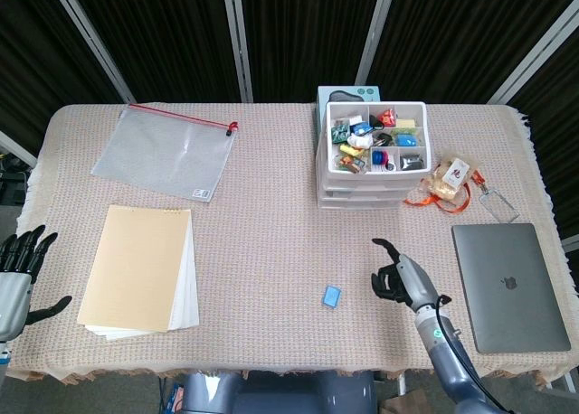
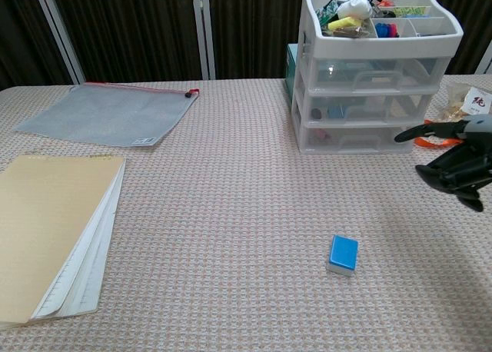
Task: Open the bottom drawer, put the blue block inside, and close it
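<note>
Clear-plastic bottom drawer [image 2: 355, 136] w/ handle needing a straight pull; right hand [image 1: 398, 279] hovering empty, fingers loosely curled, apart from blue block [image 1: 332, 296].

Cloth-covered table [image 1: 271, 233], blue block [image 1: 332, 296], laptop [image 1: 510, 286]

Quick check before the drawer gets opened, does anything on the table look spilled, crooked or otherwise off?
Nothing stands out. The blue block lies flat on the cloth, apart from the right hand. The drawer unit stands upright with all drawers shut. The zip pouch and notepad lie flat, nothing spilled.
</note>
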Available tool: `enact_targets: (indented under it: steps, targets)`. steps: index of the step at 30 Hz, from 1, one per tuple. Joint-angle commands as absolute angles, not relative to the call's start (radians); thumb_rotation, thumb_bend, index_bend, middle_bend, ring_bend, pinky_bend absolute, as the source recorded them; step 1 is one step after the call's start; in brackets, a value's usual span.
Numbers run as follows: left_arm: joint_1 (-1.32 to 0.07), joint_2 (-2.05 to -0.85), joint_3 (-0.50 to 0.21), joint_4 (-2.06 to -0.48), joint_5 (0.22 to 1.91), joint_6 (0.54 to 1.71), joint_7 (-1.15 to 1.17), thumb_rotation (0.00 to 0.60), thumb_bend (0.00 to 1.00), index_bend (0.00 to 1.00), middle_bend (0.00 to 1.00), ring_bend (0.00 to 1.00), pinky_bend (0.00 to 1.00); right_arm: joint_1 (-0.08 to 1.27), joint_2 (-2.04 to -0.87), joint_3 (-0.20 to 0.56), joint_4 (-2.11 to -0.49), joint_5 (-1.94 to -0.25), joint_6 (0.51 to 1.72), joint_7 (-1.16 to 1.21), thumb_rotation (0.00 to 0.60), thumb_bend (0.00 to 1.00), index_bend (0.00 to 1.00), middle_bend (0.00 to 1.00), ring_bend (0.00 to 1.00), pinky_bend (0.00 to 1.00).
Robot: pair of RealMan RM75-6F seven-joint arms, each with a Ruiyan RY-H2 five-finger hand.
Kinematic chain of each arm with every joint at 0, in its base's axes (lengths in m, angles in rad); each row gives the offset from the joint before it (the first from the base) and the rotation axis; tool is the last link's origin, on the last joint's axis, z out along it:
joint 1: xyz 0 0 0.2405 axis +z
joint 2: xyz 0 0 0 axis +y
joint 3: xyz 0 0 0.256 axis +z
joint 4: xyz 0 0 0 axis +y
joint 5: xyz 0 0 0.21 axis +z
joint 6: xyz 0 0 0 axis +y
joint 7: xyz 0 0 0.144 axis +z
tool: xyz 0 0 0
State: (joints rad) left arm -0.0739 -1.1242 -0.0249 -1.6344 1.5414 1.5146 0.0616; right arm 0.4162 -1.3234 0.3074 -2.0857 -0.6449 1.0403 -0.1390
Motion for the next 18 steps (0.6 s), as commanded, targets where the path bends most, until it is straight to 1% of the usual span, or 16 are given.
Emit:
enact_targets:
  steps: [1, 3, 10, 13, 18]
  targets:
    - [-0.075, -1.122, -0.026, -1.635, 1.541, 1.513, 0.058, 0.6, 0.17, 0.08, 0.0, 0.0, 0.0, 0.549, -1.382, 0.426, -2.067, -0.32, 0.865, 0.0, 0.6, 0.5, 0.12, 0.78, 0.82, 0.75]
    - [-0.076, -1.122, -0.026, -1.635, 1.54, 1.511, 0.055, 0.6, 0.17, 0.08, 0.0, 0.0, 0.0, 0.581, -1.394, 0.434, -2.034, -0.26, 0.836, 0.015, 0.6, 0.5, 0.12, 0.78, 0.82, 0.75]
    - [-0.078, -1.119, -0.028, -1.639, 1.533, 1.506, 0.048, 0.6, 0.17, 0.08, 0.0, 0.0, 0.0, 0.66, -1.45, 0.461, -1.919, -0.138, 0.802, 0.063, 0.6, 0.5, 0.12, 0.78, 0.82, 0.75]
    - [-0.079, -1.117, -0.03, -1.64, 1.531, 1.505, 0.039, 0.6, 0.17, 0.08, 0.0, 0.0, 0.0, 0.682, -1.464, 0.49, -1.86, -0.076, 0.773, 0.106, 0.6, 0.5, 0.12, 0.78, 0.82, 0.75]
    - [-0.081, -1.117, -0.029, -1.641, 1.53, 1.499, 0.034, 0.6, 0.17, 0.08, 0.0, 0.0, 0.0, 0.715, -1.482, 0.507, -1.778, -0.029, 0.76, 0.132, 0.6, 0.5, 0.12, 0.78, 0.82, 0.75]
